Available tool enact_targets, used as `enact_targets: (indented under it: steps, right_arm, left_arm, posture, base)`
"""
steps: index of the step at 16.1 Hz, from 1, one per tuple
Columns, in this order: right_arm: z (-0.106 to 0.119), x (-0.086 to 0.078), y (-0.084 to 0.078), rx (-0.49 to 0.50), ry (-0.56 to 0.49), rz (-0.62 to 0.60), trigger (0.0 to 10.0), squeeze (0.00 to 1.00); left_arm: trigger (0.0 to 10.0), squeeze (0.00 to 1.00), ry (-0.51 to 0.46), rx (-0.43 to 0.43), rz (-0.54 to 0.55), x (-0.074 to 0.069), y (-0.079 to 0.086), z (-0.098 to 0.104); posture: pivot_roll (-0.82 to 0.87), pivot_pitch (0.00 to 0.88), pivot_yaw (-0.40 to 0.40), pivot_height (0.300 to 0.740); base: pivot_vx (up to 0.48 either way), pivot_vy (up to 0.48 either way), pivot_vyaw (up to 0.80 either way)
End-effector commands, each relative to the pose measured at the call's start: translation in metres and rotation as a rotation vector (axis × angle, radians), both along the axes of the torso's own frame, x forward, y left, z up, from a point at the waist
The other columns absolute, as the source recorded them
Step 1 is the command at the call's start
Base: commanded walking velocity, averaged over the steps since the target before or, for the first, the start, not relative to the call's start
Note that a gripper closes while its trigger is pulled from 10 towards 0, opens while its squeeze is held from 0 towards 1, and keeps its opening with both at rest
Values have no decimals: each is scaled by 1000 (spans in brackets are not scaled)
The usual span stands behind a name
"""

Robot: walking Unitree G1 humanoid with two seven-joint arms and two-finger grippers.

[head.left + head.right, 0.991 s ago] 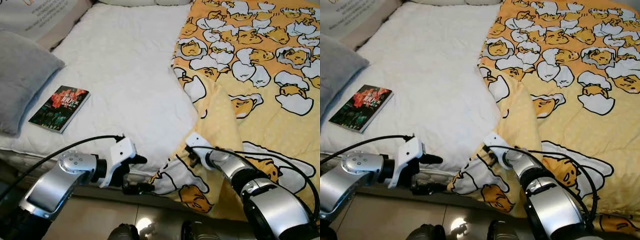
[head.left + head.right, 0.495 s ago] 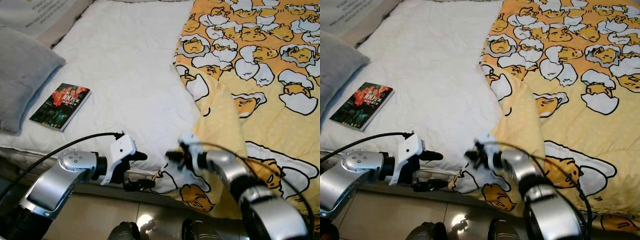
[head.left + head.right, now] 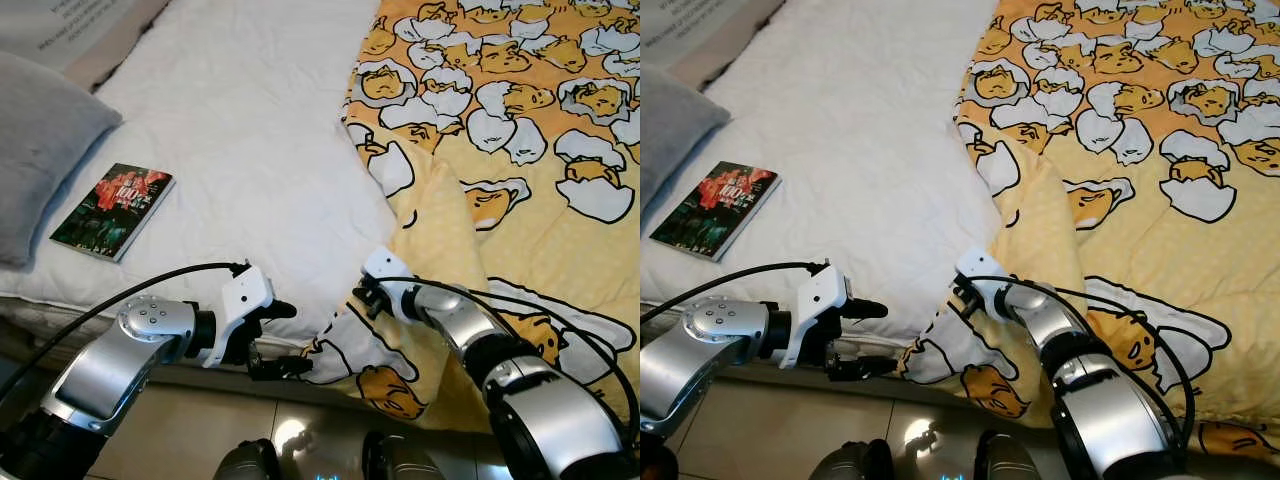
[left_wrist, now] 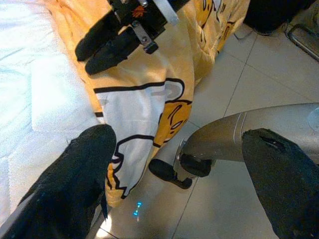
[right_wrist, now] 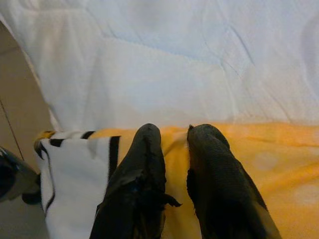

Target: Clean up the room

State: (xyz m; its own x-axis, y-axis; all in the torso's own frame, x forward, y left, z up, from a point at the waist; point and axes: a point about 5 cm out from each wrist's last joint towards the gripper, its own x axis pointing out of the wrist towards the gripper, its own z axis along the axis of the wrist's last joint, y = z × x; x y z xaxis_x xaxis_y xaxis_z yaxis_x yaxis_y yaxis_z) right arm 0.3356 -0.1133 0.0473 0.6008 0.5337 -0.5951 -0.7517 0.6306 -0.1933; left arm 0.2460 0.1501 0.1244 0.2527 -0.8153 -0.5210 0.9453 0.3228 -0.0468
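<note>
Blanket edge loose at the bed's near side.
The left gripper [image 3: 282, 338] is held open at the near mattress edge; the blanket [image 3: 520, 150], spread over the right, lies loose under the right gripper [image 3: 362, 295]; farther left lies a book [image 3: 112, 211].

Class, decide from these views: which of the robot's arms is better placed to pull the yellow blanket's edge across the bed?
Right. The right gripper is just above the blanket edge at the mattress side. The left gripper is open, hanging beside the bed over the floor.
</note>
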Motion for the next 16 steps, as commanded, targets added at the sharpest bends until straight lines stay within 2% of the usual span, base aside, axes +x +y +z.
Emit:
enact_targets:
  steps: [1,11,12,13,15,16]
  right_arm:
    - [-2,-1,1,-24,17,-4,10000,1000]
    - [-3,1,2,-60,58,-35,10000,1000]
    - [-10,-3,-2,-120,78,-37,10000,1000]
    - [-17,-8,-4,-172,95,-32,10000,0]
    - [-23,-13,-6,-191,118,-34,10000,0]
    - [-26,-14,-6,-200,123,-37,3529,0]
  left_arm:
    - [10000,0,-14,-4,-3,-2,0,5]
    - [10000,0,-1,6,4,-6,3,5]
    - [10000,0,3,6,-1,-7,3,5]
    - [10000,0,7,7,-7,-7,3,6]
    - [10000,0,8,8,-10,-7,3,6]
    - [10000,0,8,10,-11,-7,3,6]
  posture:
    - [32,188,28,740]
    - [45,193,22,740]
    - [46,191,25,740]
    - [48,190,26,740]
    - [51,188,26,740]
    - [54,186,26,740]
  base:
    - [0,0,0]
    - [0,0,0]
    - [0,0,0]
    - [0,0,0]
    - [0,0,0]
    - [0,0,0]
